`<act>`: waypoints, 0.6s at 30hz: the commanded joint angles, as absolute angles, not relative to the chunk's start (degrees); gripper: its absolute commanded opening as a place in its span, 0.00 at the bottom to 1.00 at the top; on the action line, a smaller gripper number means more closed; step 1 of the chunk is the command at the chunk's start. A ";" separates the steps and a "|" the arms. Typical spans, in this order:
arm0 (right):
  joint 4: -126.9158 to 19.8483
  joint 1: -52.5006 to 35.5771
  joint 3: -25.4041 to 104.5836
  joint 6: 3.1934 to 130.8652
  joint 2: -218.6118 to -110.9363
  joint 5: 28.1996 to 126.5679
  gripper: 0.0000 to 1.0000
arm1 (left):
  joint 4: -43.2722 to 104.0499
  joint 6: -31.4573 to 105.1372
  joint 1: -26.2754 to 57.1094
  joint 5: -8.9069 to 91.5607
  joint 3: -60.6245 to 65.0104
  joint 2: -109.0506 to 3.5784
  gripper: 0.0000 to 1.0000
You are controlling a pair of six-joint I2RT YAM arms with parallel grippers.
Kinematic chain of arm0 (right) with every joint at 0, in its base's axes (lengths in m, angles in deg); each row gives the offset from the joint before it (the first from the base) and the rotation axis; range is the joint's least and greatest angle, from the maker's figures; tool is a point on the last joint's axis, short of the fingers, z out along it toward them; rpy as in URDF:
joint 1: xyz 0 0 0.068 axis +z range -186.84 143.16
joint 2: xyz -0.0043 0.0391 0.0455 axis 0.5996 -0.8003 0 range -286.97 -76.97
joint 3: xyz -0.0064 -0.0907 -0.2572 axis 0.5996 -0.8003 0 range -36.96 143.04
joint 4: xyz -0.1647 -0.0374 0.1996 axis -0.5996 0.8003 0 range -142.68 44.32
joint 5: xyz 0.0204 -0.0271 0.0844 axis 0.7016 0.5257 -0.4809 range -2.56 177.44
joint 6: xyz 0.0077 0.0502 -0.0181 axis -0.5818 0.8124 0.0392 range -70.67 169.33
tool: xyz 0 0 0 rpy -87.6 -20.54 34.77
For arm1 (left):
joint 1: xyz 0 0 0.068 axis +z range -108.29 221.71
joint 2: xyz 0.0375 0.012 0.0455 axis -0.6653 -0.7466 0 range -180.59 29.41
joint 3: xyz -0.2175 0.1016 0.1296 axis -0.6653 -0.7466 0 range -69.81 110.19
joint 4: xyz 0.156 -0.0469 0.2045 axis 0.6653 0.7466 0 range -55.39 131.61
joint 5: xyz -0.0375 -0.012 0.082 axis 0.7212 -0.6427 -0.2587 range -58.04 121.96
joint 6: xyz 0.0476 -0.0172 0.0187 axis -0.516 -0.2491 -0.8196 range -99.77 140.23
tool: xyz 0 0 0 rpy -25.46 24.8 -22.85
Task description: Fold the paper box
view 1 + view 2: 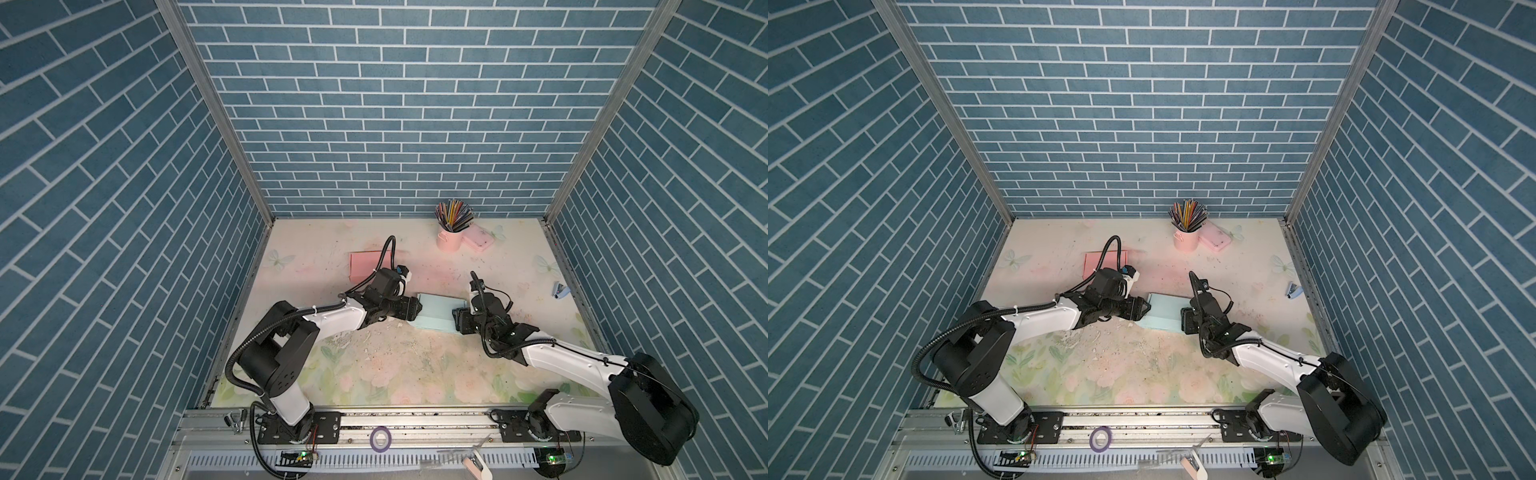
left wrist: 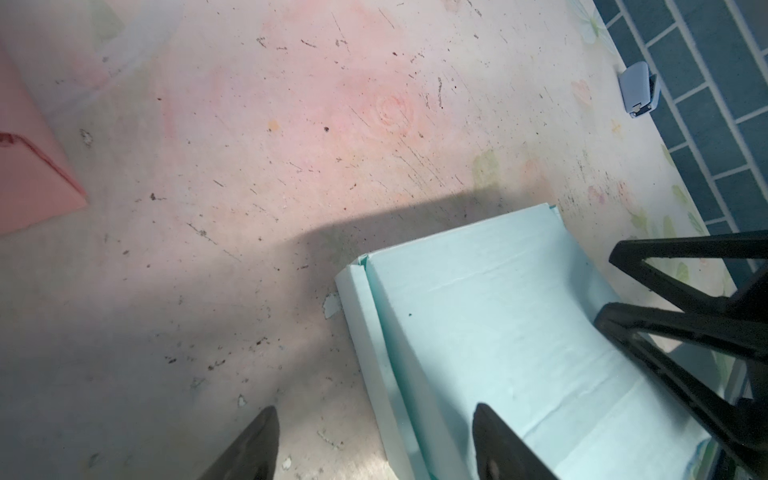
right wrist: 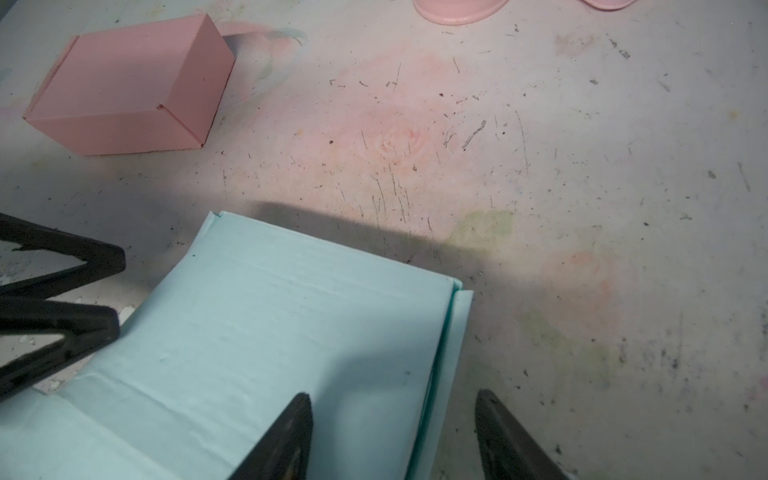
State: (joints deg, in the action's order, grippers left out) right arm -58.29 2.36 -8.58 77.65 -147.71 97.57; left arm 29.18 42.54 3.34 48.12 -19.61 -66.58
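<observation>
Wrist views show both sets of jaws apart: left gripper (image 2: 374,407) and right gripper (image 3: 392,392) each straddle a side wall of the box (image 1: 436,311), on the table (image 1: 374,365) between them. You want an even pinch on both walls, then fold inward together — gently.

The pale blue paper box (image 3: 266,332) lies on the scuffed table (image 3: 582,166), with a narrow side flap (image 3: 455,332) running along one edge. The right gripper (image 3: 392,399) straddles that flap with its jaws apart, one finger above the broad panel and one over bare table, while the left gripper (image 3: 118,293), also parted, sits at the opposite edge. A closed pink box (image 3: 124,87) rests well apart from it.
</observation>
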 commanded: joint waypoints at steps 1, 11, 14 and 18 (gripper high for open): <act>-57.50 2.17 -9.88 79.65 -147.82 97.72 0.63 | 27.79 43.17 3.03 47.50 -21.37 -66.99 0.73; -57.97 2.23 -11.39 80.22 -148.03 98.38 0.63 | 27.31 43.13 2.68 47.16 -23.43 -67.36 0.71; -58.09 2.18 -11.43 80.44 -148.59 98.33 0.62 | 27.15 43.09 2.60 47.16 -23.72 -67.52 0.70; -58.07 2.17 -11.28 80.96 -149.62 98.51 0.62 | 27.02 43.14 2.44 46.81 -23.75 -67.95 0.69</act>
